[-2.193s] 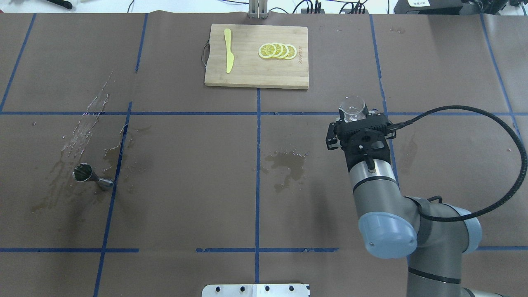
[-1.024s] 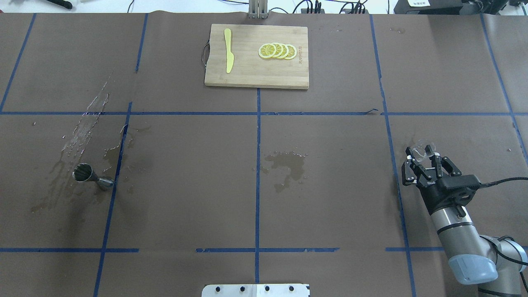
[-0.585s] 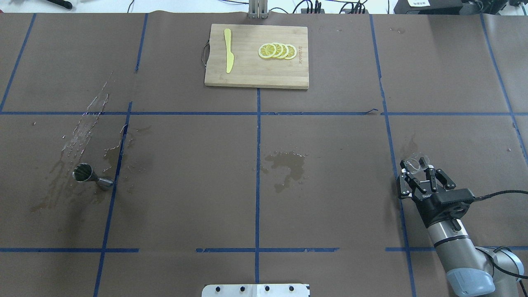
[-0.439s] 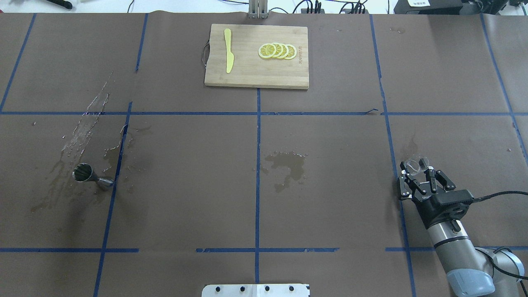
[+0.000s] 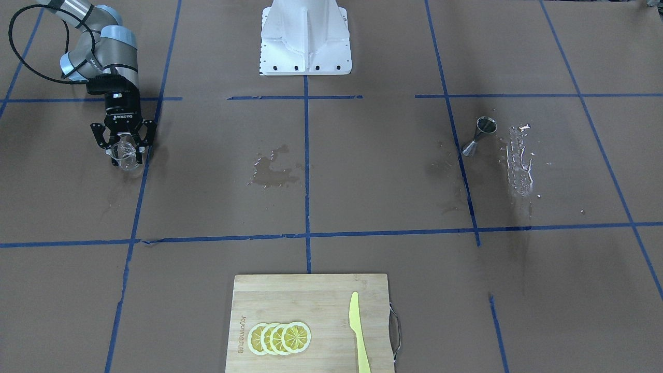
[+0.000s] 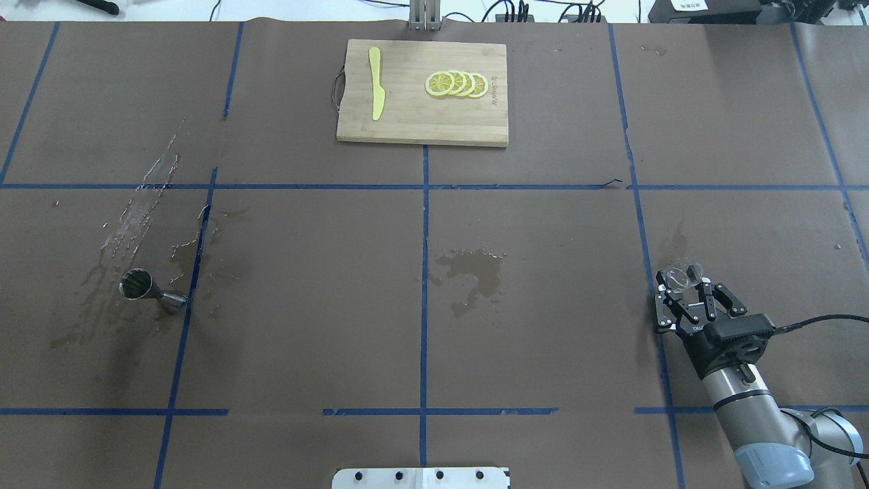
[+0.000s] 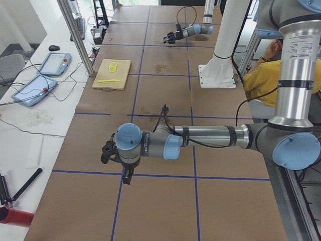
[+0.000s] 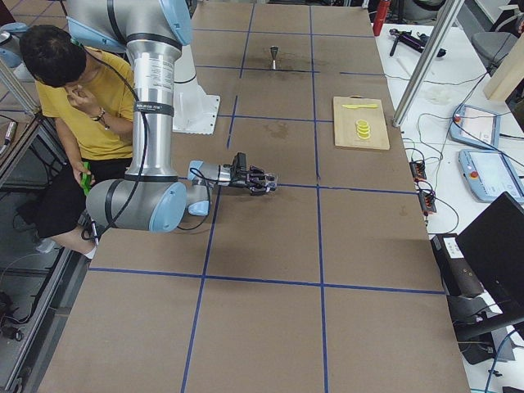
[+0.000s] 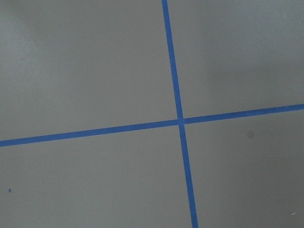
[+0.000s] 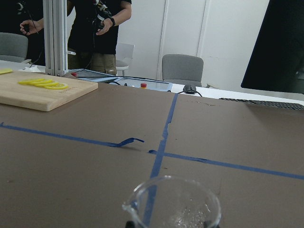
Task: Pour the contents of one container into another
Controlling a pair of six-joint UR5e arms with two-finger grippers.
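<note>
Overhead exterior shows the right gripper low over the bench on its right side, near the robot. Its fingers pinch the clear glass cup just right of a blue tape line. The steel jigger stands well apart on the left among wet streaks, and a darker spill lies at mid-bench between the two. Broad bare room runs from cup to jigger. The cutting board, with its yellow knife and lemon slices, sits at the far edge, clear of that span. The right wrist view adds what the overhead cannot: the cup's rim is level and droplets cling inside. Whether its base touches the bench cannot be told. The left gripper shows only in the exterior left view, over the bench's left end, and it is spread wide open. Its wrist camera sees only bare bench and two such lines crossing.
</note>
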